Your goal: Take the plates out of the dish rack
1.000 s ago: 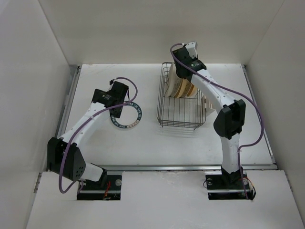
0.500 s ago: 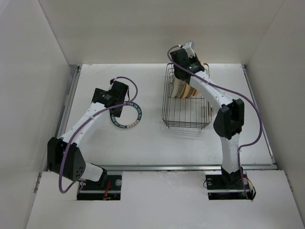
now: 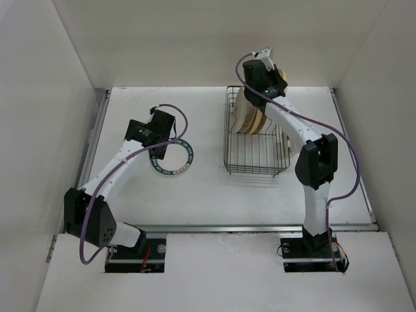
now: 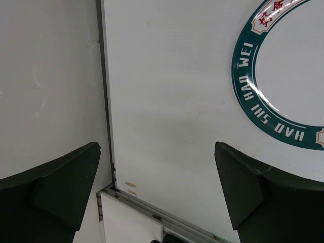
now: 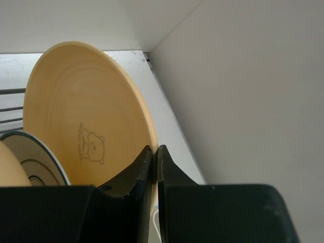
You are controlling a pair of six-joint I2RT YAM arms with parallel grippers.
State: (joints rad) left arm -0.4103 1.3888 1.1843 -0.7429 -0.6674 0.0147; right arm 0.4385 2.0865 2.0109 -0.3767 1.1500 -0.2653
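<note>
Yellow plate: smooth, glossy face with a small printed bear; held on edge by its rim above the far right corner of the dish rack; cannot tell whether fully clear of the wires.
Right hand: clamped on that rim, one finger on each face, with only a narrow bite.
Left hand: fingers wide apart, holding nothing, hovering low over the desk.
Teal-ringed plate: flat on the desk just beside the left hand, well apart from the rack.
Stacked plates: on edge between the dividers at the rack's far end; a dark-rimmed plate just beside the held one, another yellow one partly visible behind it.
Stiffness, judged: rigid, no flex under a pinch.
Weight, judged: light to moderate; material not certain, ceramic or melamine.
Surface, judged: slick glaze, prone to sliding between smooth fingers.
Fragility, judged: liable to chip if knocked on the wires or dropped flat.
Best hold, judged: top of the rim, as deep as the fingers reach, in line with the plate's centre so no swing develops; straight lift along the dividers.
</note>
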